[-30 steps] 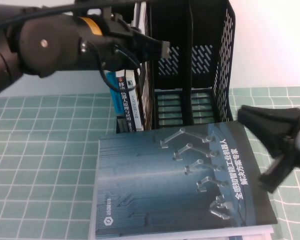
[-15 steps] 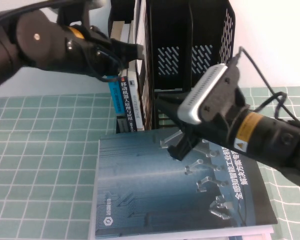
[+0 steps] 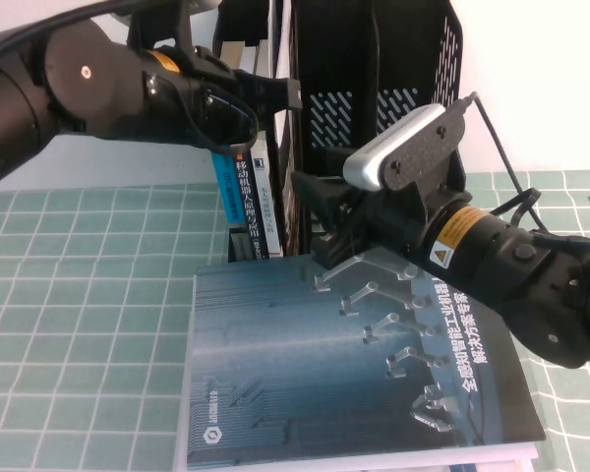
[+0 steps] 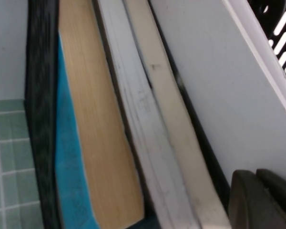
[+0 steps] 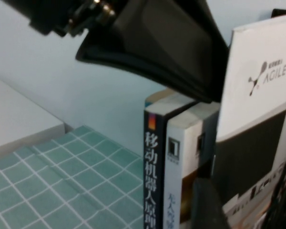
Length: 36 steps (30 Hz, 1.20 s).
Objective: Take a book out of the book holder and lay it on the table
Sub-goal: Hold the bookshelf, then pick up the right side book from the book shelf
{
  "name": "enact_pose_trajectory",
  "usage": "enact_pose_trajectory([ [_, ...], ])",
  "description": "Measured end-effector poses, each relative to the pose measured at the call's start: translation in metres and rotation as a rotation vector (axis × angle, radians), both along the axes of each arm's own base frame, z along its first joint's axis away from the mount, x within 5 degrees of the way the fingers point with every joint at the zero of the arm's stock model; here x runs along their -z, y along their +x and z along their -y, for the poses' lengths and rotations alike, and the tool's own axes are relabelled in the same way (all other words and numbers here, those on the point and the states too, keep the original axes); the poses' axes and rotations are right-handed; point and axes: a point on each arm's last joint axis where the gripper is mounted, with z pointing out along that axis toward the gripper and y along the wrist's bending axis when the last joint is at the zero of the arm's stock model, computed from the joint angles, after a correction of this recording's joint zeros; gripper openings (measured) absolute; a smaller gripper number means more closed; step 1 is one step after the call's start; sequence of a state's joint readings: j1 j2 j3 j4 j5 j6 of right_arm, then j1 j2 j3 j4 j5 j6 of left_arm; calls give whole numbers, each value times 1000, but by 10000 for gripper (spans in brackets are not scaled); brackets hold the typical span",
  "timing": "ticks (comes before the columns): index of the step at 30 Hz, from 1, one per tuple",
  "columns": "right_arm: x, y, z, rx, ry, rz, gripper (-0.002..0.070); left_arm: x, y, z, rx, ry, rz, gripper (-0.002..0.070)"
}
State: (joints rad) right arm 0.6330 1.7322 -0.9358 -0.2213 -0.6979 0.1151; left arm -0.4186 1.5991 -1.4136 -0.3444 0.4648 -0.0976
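Right wrist view shows the book [image 5: 257,95] upright in the book holder [image 3: 374,118] by the table's [image 3: 79,324] far edge. It looks thin, bendy; grab its top edge. Left gripper [image 3: 275,93] and right gripper [image 3: 320,221] hover near; neither grips anything.

Book [image 5: 257,119] mostly in holder [image 3: 374,118]

Both grippers [image 3: 287,95] [image 3: 315,221] at the book holder's [image 3: 442,98] left compartment.

A glossy dark blue book [image 3: 354,364] lay on the matt mint-green cloth table [image 3: 79,315] below the right gripper [image 3: 324,221], beside the black perforated plastic book holder [image 3: 393,128] and the left gripper [image 3: 290,93].
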Motion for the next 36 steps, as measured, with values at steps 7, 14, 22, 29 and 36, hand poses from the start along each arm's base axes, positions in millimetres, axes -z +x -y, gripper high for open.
enact_pose_trajectory([
  [7, 11, 10, -8, 10, 34, -3, 376, -2, -1, 4, 23, -58, -8, -3],
  [14, 18, 19, -10, 58, 100, -17, 376, -4, -2, 8, 65, -86, 3, -3],
  [22, 37, 36, -19, 80, 99, -44, 305, -4, -3, 9, 75, -84, 10, -3],
  [29, 41, 42, -16, 165, 174, -49, 31, -3, -4, 9, 88, -77, -7, -3],
  [36, 33, 38, -15, 150, 262, 57, 17, -6, -18, 10, 177, -39, -82, -3],
])
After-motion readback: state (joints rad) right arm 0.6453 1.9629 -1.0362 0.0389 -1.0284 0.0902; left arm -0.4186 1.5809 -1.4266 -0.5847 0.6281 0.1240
